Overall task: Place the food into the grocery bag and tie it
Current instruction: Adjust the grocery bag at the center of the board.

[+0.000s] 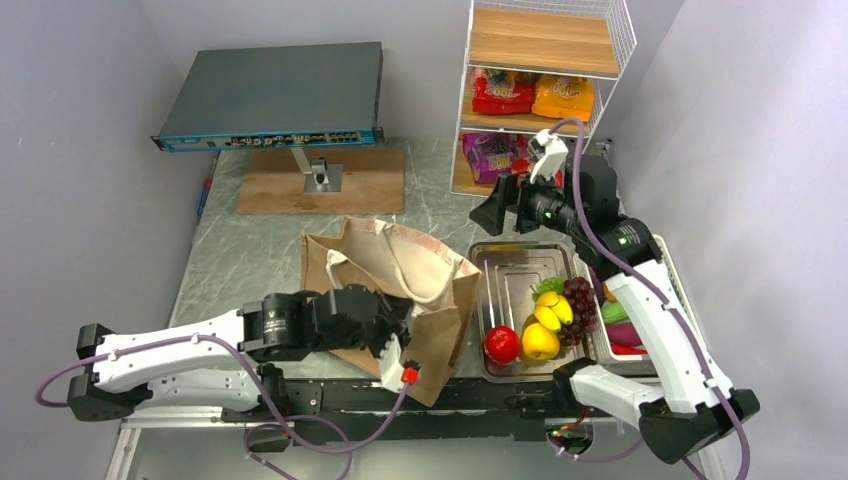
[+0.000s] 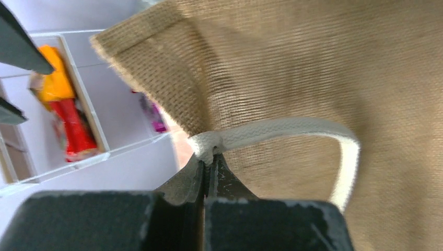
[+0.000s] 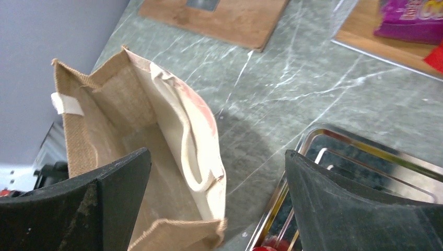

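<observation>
The brown grocery bag (image 1: 440,300) stands open in the middle of the table, one of its cream handles (image 1: 405,262) lying loose over the mouth. My left gripper (image 1: 392,312) is at the bag's near rim. In the left wrist view it (image 2: 209,163) is shut on the white rope handle (image 2: 271,132), with the bag's fabric (image 2: 313,68) behind. My right gripper (image 1: 492,208) is open and empty, raised between bag and shelf. Its wrist view shows the bag's mouth (image 3: 130,120) off to the left. A red apple (image 1: 502,344), yellow fruit (image 1: 540,340) and grapes lie in the tray.
The metal tray (image 1: 487,300) sits right of the bag. A wire shelf (image 1: 470,120) at the back right holds red (image 1: 503,92), orange (image 1: 563,97) and purple (image 1: 493,155) snack packets. A wooden board (image 1: 370,185) with a stand carries a dark flat device (image 1: 272,95) at the back left.
</observation>
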Robot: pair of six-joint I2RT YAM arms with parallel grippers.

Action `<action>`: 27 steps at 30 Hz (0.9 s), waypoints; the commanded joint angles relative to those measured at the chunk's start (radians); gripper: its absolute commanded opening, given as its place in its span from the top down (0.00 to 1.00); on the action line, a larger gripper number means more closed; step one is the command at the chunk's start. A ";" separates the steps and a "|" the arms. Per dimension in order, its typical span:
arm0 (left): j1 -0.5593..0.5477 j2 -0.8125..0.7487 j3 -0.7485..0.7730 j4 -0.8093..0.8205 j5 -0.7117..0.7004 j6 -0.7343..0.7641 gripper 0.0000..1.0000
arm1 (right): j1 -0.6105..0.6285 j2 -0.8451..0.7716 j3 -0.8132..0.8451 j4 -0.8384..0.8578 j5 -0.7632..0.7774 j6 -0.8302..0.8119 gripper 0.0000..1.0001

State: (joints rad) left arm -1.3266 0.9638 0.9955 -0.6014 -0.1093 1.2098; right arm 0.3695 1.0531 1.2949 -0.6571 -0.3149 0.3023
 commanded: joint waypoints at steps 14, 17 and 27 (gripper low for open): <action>-0.246 -0.104 -0.186 -0.072 -0.280 -0.409 1.00 | 0.242 0.311 0.078 0.036 -0.254 -0.091 0.00; -0.251 -0.099 -0.188 -0.065 -0.282 -0.427 1.00 | 0.267 0.358 0.099 0.040 -0.227 -0.096 0.00; -0.274 -0.102 -0.187 -0.064 -0.305 -0.491 1.00 | 0.324 0.511 0.143 0.043 -0.237 -0.108 0.35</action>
State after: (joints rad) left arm -1.5909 0.8616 0.8185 -0.6231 -0.3763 0.7879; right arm 0.6590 1.5333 1.3972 -0.6407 -0.5556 0.2073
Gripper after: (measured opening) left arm 0.025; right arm 0.742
